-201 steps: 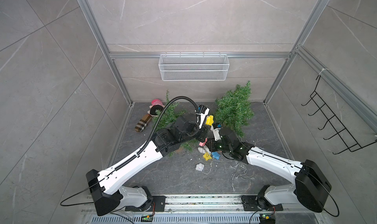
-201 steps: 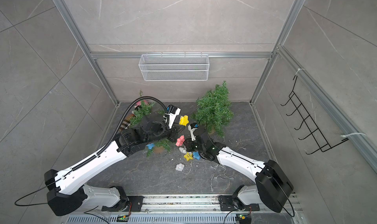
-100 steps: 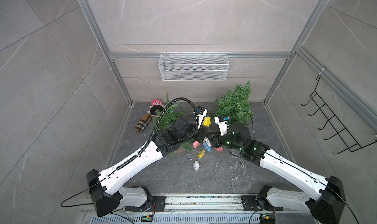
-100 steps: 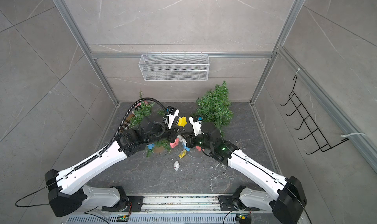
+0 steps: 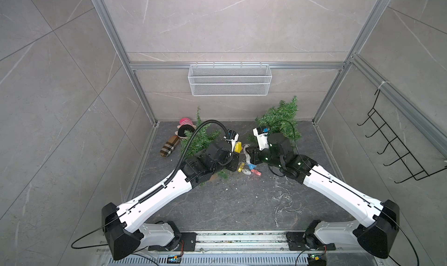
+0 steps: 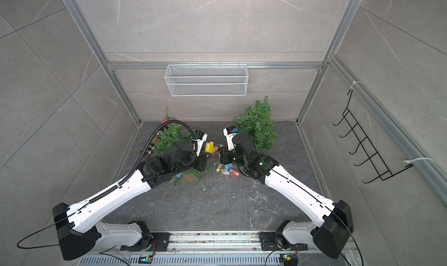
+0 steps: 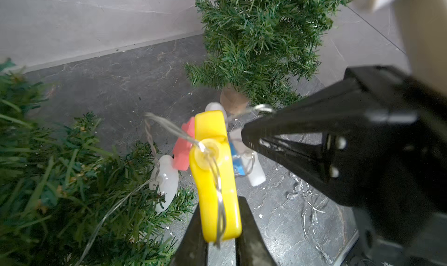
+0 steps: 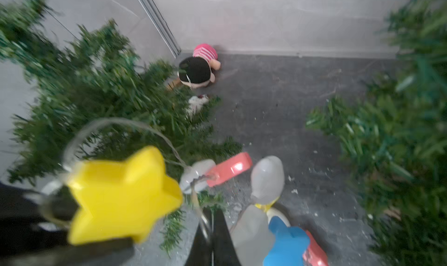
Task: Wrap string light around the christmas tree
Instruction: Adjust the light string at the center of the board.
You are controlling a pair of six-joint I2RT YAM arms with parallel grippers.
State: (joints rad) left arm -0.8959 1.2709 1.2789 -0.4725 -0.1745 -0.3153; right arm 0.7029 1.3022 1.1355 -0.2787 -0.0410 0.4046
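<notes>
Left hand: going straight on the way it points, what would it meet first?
Probably the pink star just beyond the yellow star that the left hand grips; the right hand sits close beside that line. Farther on stands the tree trunk. Depth unclear.

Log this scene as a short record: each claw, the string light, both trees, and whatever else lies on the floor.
left claw: shut on yellow star
right claw: shut on string light, pinching its wire beside the star
upright tree: stands at back right, no lights seen on it
fallen tree: lies on its side, partly under the left arm
floor extras: doll in back left corner; loose wire tangle near the right arm
</notes>
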